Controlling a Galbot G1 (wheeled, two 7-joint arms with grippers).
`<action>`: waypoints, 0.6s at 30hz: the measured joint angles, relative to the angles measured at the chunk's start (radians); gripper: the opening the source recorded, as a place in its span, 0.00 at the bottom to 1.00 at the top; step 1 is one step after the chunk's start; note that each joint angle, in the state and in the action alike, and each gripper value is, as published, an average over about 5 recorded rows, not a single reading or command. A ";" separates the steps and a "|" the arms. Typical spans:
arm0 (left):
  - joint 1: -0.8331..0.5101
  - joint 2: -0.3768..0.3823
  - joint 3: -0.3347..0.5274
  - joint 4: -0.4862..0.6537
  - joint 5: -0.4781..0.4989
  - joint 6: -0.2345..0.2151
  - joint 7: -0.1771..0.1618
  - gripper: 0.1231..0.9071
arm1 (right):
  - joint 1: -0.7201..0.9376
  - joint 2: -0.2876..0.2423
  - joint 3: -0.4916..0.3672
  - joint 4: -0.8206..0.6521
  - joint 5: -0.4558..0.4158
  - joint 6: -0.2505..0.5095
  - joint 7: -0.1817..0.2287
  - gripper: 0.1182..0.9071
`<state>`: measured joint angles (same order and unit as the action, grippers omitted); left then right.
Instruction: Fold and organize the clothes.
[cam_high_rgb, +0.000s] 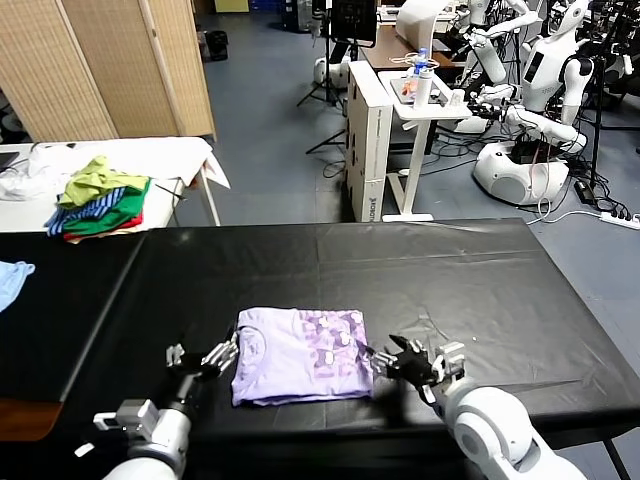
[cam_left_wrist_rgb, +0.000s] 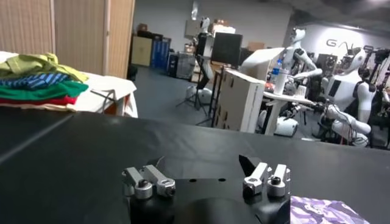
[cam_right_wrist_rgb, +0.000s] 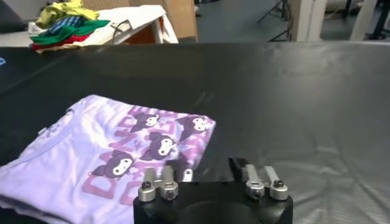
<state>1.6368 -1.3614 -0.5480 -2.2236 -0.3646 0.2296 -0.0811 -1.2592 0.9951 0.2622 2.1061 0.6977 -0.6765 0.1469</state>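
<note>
The right pincer (cam_high_rgb: 400, 357) hovers low over the black tabletop (cam_high_rgb: 450, 280) near its front edge, jaws spread apart and holding nothing; its fingertips (cam_right_wrist_rgb: 164, 182) sit just beside the T-shirt's (cam_high_rgb: 298, 355) right edge, though whether they touch the cloth cannot be told. The left pincer (cam_high_rgb: 205, 358) waits just off the shirt's left edge, jaws wide apart and empty.

There is one T-shirt, two pincers, one garment pile (cam_high_rgb: 100, 200) on a white side table (cam_high_rgb: 170, 155) beyond the far left corner, and one light blue cloth (cam_high_rgb: 12, 280) at the left edge.

The T-shirt is pale lavender, folded into a flat rectangle, lying near the middle of the front edge. Its right portion carries a darker purple cartoon print (cam_right_wrist_rgb: 152, 146); the neckline (cam_high_rgb: 248, 343) shows on the left.
</note>
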 joint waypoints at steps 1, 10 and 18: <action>0.004 0.002 0.000 0.000 0.003 -0.006 0.003 1.00 | -0.005 -0.001 0.006 0.003 -0.001 0.003 0.000 0.94; 0.048 0.020 -0.005 -0.019 0.006 -0.053 0.003 1.00 | -0.071 -0.017 0.080 0.044 -0.036 0.091 -0.029 1.00; 0.116 0.055 -0.035 -0.052 -0.011 -0.052 -0.008 1.00 | -0.174 -0.037 0.164 0.083 -0.096 0.219 -0.042 1.00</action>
<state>1.7529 -1.3062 -0.5828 -2.2757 -0.3753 0.1780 -0.0891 -1.4331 0.9582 0.4261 2.1896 0.6022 -0.4575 0.1052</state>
